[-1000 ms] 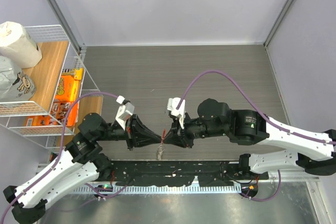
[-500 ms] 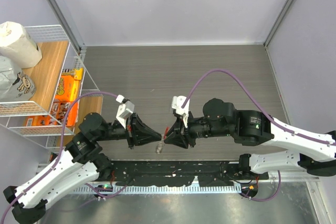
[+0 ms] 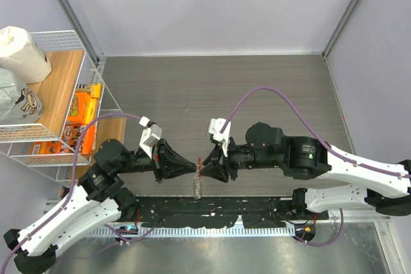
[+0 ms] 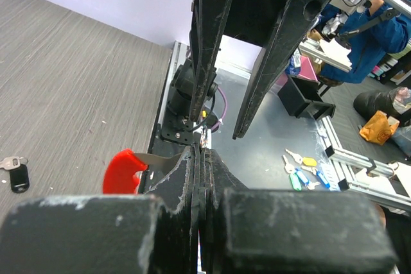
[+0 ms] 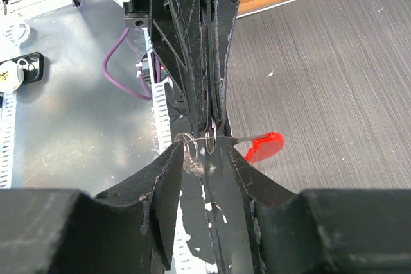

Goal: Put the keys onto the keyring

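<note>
Left arm: rises from the near left corner of the table (image 3: 257,88) and reaches toward the middle.
Left tool (image 3: 193,169): fingers pressed flat together with no gap, clamped on the keyring.
Keyring (image 3: 200,171): held off the table between the two tool tips, close to the near edge. A thin silvery strip leaves the closed left fingers and ends in a red tab (image 4: 121,171). The silvery coil (image 5: 188,144) sits just beside the grip on the near-edge side, and in the top view a silvery length lies below the tips.
Right tool (image 5: 200,153): fingers parted narrowly, a clear gap between them. The left tool's tip and the coil lie in that gap. Whether the pads touch the metal cannot be told.
Right arm: comes in from the near right corner, its tool tip to tip with the left one.
Key (image 4: 14,172): silver blade with a black head, lying flat on the table, apart from both tools and held by neither.
Purple cables (image 3: 270,91): one arcs above each arm.
Wire rack (image 3: 61,32): stands at the far left edge, holding an orange packet (image 3: 83,104) and a white roll (image 3: 22,52).
</note>
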